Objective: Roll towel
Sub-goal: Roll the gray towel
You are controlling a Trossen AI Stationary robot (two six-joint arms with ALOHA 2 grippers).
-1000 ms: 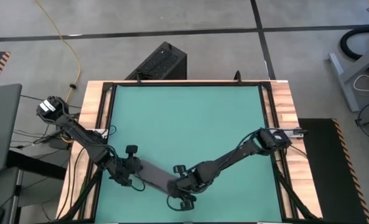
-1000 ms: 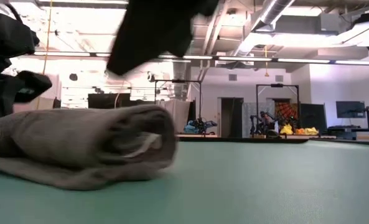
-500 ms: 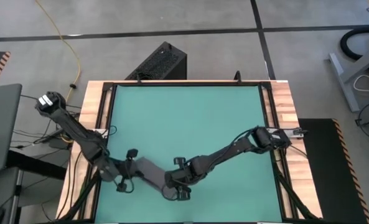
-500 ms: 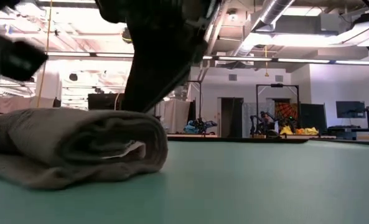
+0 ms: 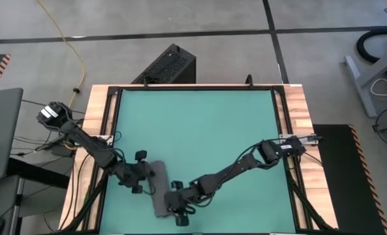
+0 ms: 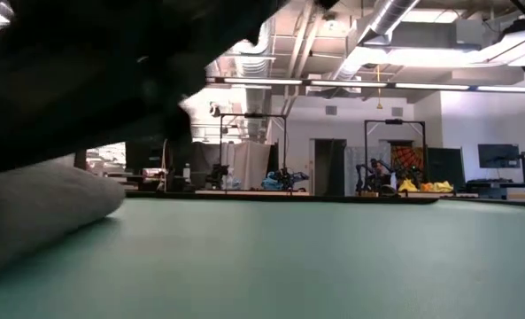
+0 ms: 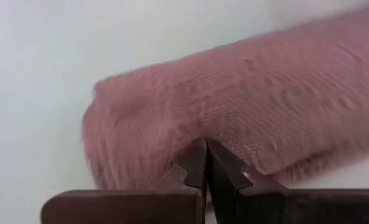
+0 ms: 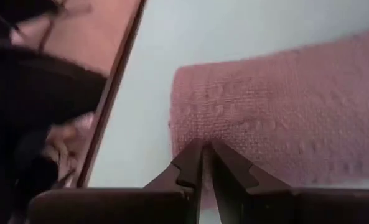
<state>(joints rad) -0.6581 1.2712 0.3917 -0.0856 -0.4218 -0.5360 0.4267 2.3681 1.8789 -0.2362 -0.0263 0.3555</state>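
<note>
Near the front edge of the green table mat (image 5: 200,124), toward its left corner, lay one towel (image 5: 159,189) — a single dark grey roll, the only cloth on the mat. Two arms reached down to that towel, one at each end. At the end of the roll farther from the front edge sat the left gripper (image 5: 139,177), and the left wrist view showed its two fingertips (image 7: 207,163) pressed together with their tips against the towel's (image 7: 246,118) nap, no cloth visible between them. At the end nearest the front edge sat the right gripper (image 5: 178,207), beside and partly over the roll; in the right wrist view its two fingertips (image 8: 204,157) were likewise closed on each other, touching the towel (image 8: 284,118) close to its end.

From table height, one rounded end of the towel (image 6: 41,199) rested flat on the mat under a dark blurred arm that filled the upper left — which arm, I could not tell from that view alone.
</note>
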